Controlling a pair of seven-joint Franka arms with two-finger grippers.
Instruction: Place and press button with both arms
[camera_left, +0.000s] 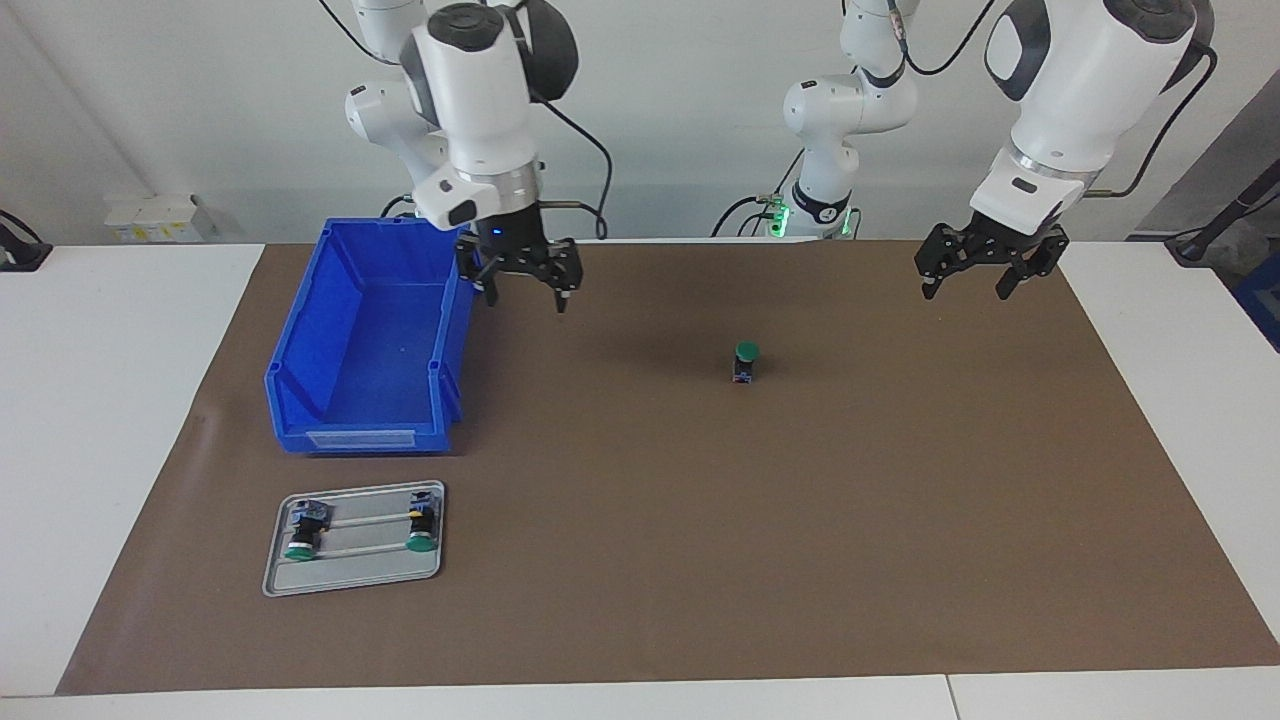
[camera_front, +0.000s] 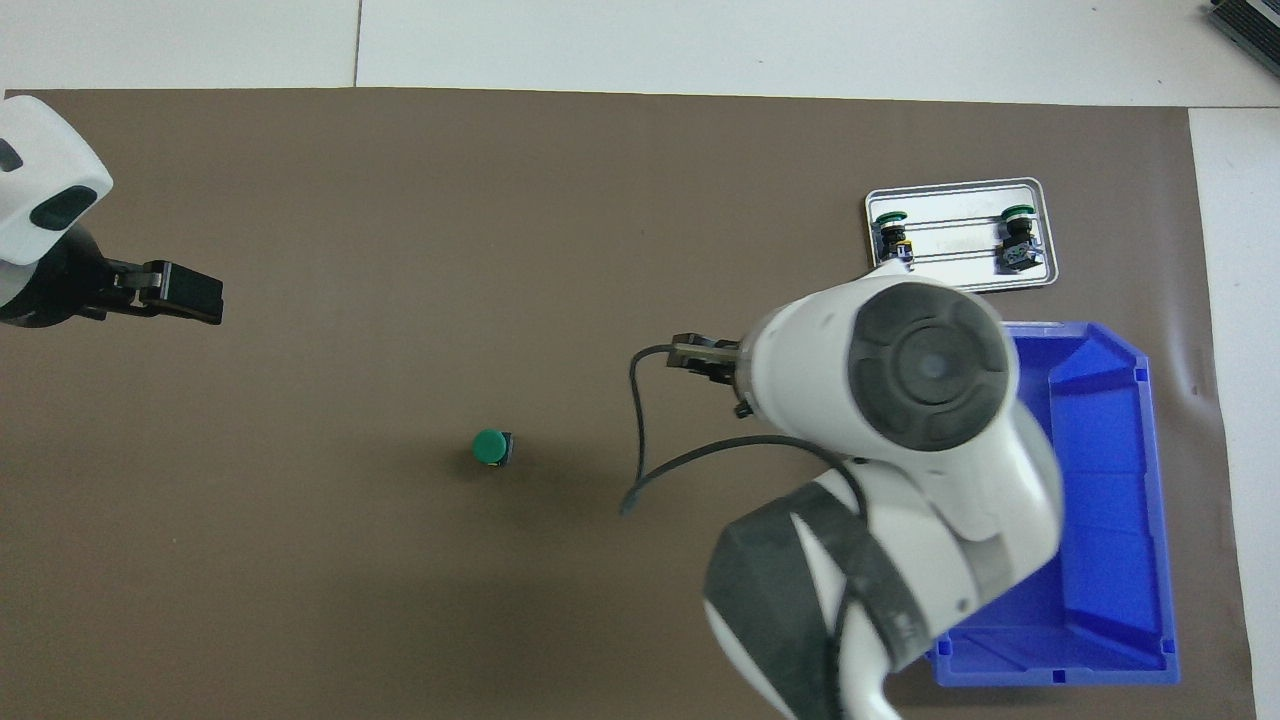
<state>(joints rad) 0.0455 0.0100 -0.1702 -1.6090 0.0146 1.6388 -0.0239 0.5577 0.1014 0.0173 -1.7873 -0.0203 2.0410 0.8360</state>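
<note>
The button (camera_left: 745, 361) stands upright on the brown mat near the table's middle, its green cap up; it also shows in the overhead view (camera_front: 490, 447). My right gripper (camera_left: 526, 292) hangs open and empty in the air beside the blue bin, well apart from the button. In the overhead view the right arm's own body hides most of that gripper (camera_front: 712, 362). My left gripper (camera_left: 967, 288) hangs open and empty over the mat toward the left arm's end of the table, also apart from the button; it shows in the overhead view too (camera_front: 175, 290).
A blue bin (camera_left: 300, 370) (camera_front: 1100, 560) stands toward the right arm's end. Farther from the robots lies a grey tray (camera_left: 350, 575) (camera_front: 960, 270) with two green-capped buttons lying on their sides, one with yellow marks (camera_left: 422, 524) (camera_front: 893, 235).
</note>
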